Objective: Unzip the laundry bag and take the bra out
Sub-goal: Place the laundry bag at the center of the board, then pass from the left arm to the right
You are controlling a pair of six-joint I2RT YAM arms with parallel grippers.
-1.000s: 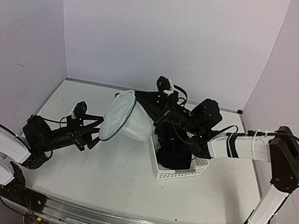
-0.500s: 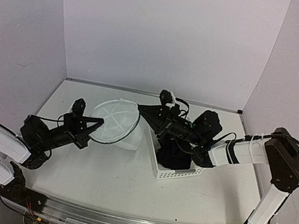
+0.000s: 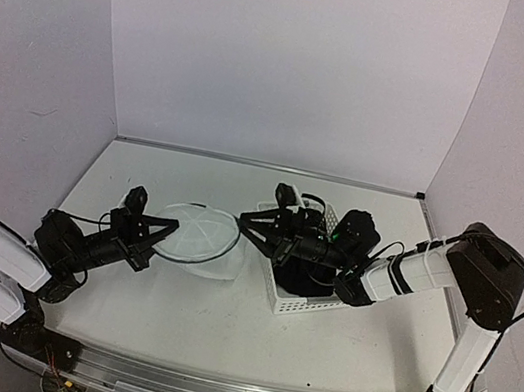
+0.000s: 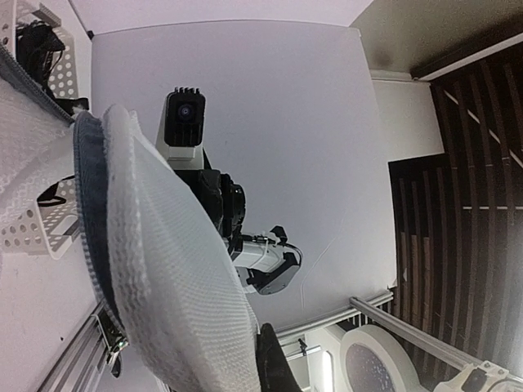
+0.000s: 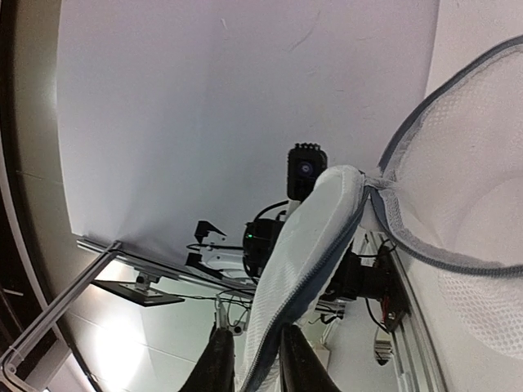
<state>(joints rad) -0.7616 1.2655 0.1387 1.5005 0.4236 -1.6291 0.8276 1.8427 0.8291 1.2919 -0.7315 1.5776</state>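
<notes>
Since a second ago, the laundry bag (image 3: 196, 233) has come down from its raised, tilted hang off the right pincer (image 3: 247, 229). It is now held nearly flat, well above the tabletop (image 3: 219, 326). The left pincer (image 3: 162, 235), which was spread and apart from the bag, has pressed together on its left rim. From above, the bag stretches between the two pincers with its round face up, just left of the white basket (image 3: 312, 304). The bra (image 3: 294, 277) shows as a dark heap inside that basket, partly under the right arm, and is not in the bag.

In the left wrist view, white mesh and its dark rim fill the near field. One dark fingertip (image 4: 271, 369) pokes out below the fabric. The left pincer is pinching the laundry bag.

In the right wrist view, a folded mesh edge with a grey seam runs down between the two fingers (image 5: 219, 363), which stand a little apart on either side of it. From this angle I cannot tell whether they grip the fold or merely straddle it.

Judging by this, the bra is already out and the emptied bag is being passed to the left arm. If the right pincer lets go, the left alone holds the bag, which only has to be lowered to the tabletop.
</notes>
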